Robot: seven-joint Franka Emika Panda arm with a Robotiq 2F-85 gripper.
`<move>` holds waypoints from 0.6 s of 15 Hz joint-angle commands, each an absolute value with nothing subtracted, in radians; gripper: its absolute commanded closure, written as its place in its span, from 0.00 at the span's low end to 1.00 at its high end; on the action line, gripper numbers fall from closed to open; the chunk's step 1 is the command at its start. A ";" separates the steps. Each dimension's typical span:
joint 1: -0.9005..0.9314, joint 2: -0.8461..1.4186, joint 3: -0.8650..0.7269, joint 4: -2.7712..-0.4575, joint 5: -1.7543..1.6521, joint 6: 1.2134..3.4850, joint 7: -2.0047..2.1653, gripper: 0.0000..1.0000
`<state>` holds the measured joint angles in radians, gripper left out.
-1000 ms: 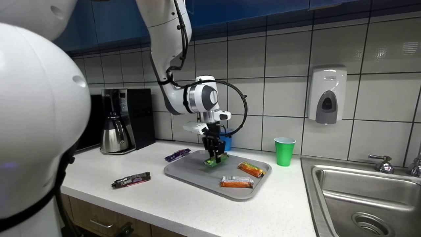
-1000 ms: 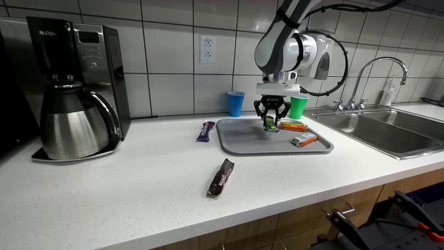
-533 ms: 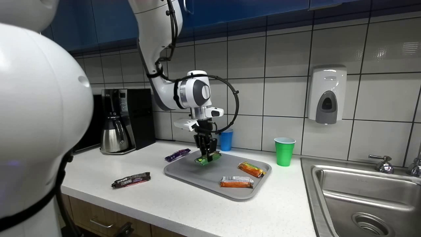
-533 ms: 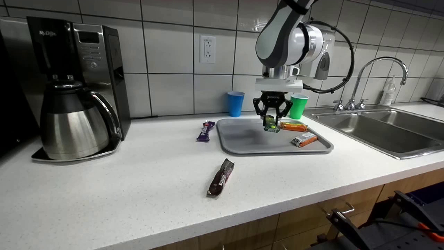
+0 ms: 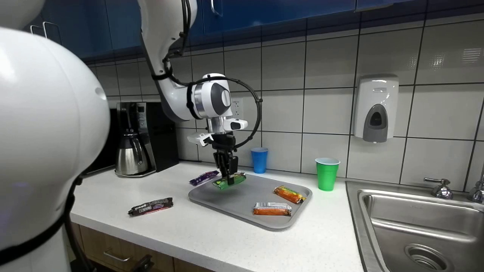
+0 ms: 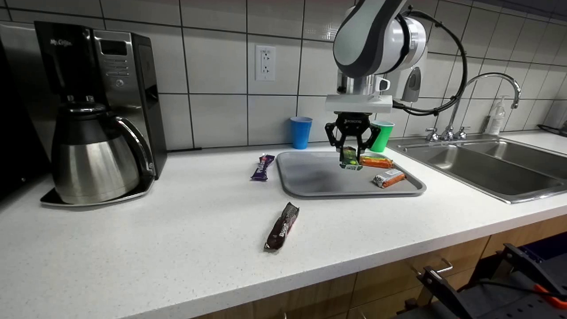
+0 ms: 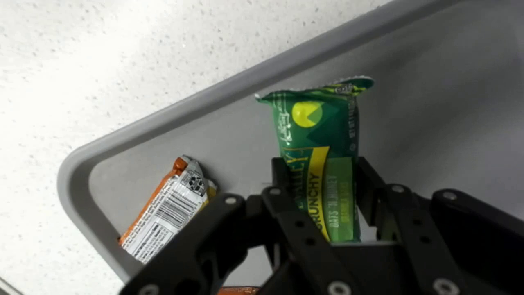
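Note:
My gripper [image 7: 320, 168] is shut on a green wrapped snack bar [image 7: 315, 131], one finger on each long side. The bar's printed face is up in the wrist view. The gripper [image 6: 350, 159] and the green bar [image 5: 237, 179] also show in both exterior views, over the grey tray [image 5: 230, 204]. The bar appears raised off the tray; how high is hard to tell. An orange and white bar [image 5: 272, 209] and an orange and yellow bar [image 5: 289, 194] lie on the tray. The orange and white bar [image 7: 172, 209] also shows in the wrist view.
On the white counter [image 6: 177, 248] lie a purple bar [image 6: 263, 167] and a dark brown bar [image 6: 282, 226]. A blue cup [image 6: 301, 133] and a green cup [image 5: 327, 173] stand by the tiled wall. A coffee maker [image 6: 99, 115] and a sink [image 5: 423, 226] are at the sides.
The gripper with the green bar has moved left across the tray in an exterior view, and slightly right in an exterior view. It stays shut on the bar. The other bars have not moved.

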<state>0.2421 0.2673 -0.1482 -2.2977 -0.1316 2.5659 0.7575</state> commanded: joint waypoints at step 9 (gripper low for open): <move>0.227 0.104 -0.040 -2.438 -0.205 2.453 1.001 0.83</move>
<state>0.2430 0.1638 -0.0782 -2.3956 -0.1830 2.4926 0.9431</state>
